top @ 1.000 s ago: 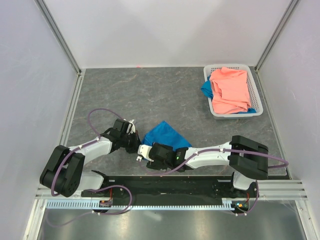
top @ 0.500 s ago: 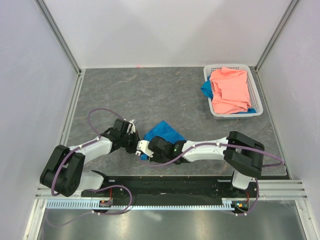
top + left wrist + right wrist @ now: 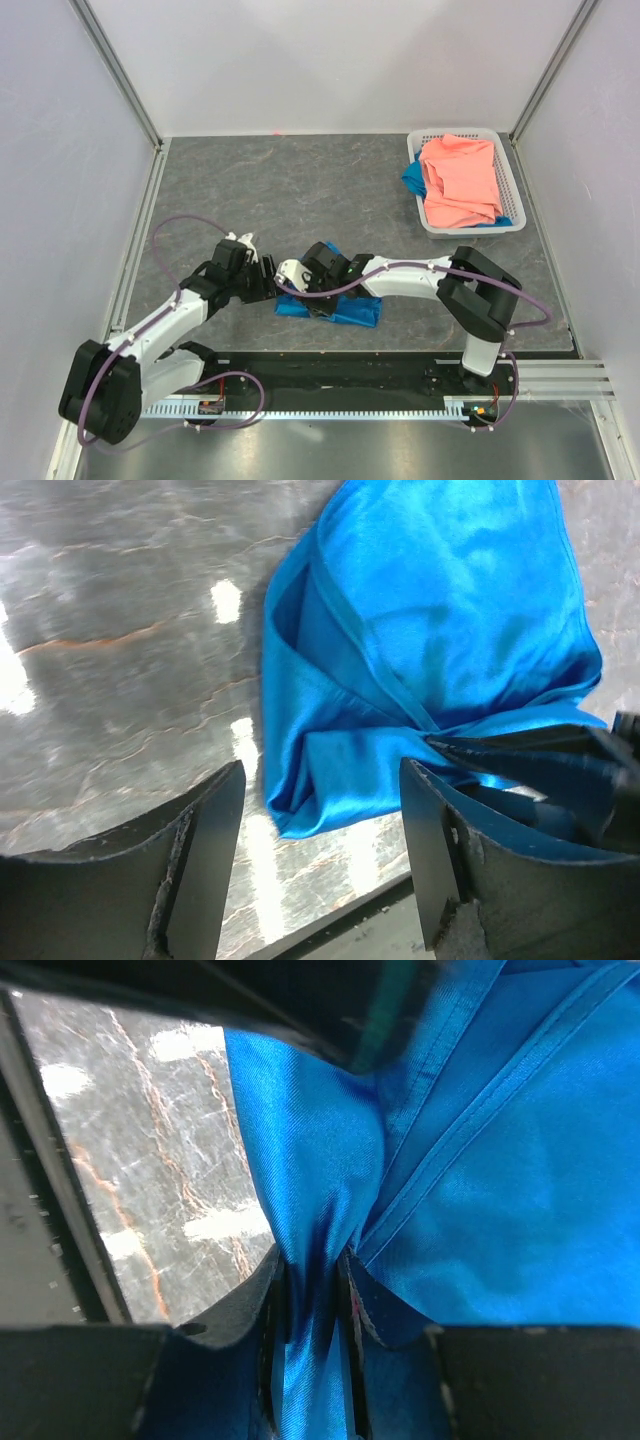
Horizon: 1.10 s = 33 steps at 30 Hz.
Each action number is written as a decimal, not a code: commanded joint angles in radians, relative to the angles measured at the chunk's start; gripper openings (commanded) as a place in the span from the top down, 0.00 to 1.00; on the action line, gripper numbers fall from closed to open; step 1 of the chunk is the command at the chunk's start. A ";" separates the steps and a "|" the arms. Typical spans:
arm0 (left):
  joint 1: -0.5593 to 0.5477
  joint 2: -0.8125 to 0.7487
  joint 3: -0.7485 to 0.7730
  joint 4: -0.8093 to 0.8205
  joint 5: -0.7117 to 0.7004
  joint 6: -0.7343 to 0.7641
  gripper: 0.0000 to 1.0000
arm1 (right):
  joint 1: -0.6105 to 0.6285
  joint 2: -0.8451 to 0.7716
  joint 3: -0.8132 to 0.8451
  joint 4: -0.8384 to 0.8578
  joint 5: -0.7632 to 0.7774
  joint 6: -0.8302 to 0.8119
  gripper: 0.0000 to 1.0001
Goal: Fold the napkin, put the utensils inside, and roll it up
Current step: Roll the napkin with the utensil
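We see the napkin [image 3: 352, 310] bunched on the table [image 3: 300, 180], well left of the basket [image 3: 512, 178] and nearer the arm bases than it; a pink cloth [image 3: 460, 180] lies in that basket. R gripper [image 3: 312, 1280], also left of the basket, has its fingers nipped tight on a raised fold at the napkin's edge. L gripper [image 3: 320, 768], even farther from the basket, has fingers spread wide w/ the napkin's corner betw. them, apparently not touching it.
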State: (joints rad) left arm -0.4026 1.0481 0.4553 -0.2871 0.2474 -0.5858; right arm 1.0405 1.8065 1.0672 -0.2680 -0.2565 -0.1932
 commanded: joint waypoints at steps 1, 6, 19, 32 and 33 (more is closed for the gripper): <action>0.002 -0.115 -0.044 -0.004 -0.066 -0.023 0.30 | -0.043 0.108 -0.010 -0.128 -0.219 0.034 0.86; -0.001 -0.227 -0.104 0.086 -0.002 -0.011 0.30 | -0.125 0.163 0.025 -0.140 -0.429 0.057 0.86; -0.001 -0.231 -0.181 0.229 0.085 0.001 0.34 | -0.289 0.332 0.120 -0.201 -0.745 0.086 0.87; -0.002 -0.086 -0.207 0.348 0.158 0.020 0.52 | -0.336 0.471 0.232 -0.292 -0.803 0.077 0.89; -0.002 -0.077 -0.207 0.359 0.161 0.021 0.54 | -0.336 0.476 0.235 -0.295 -0.803 0.075 0.89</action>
State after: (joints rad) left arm -0.4026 0.9401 0.2539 -0.0242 0.3630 -0.5861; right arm 0.7040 2.2208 1.2930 -0.5358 -1.1862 -0.0578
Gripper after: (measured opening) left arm 0.497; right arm 0.283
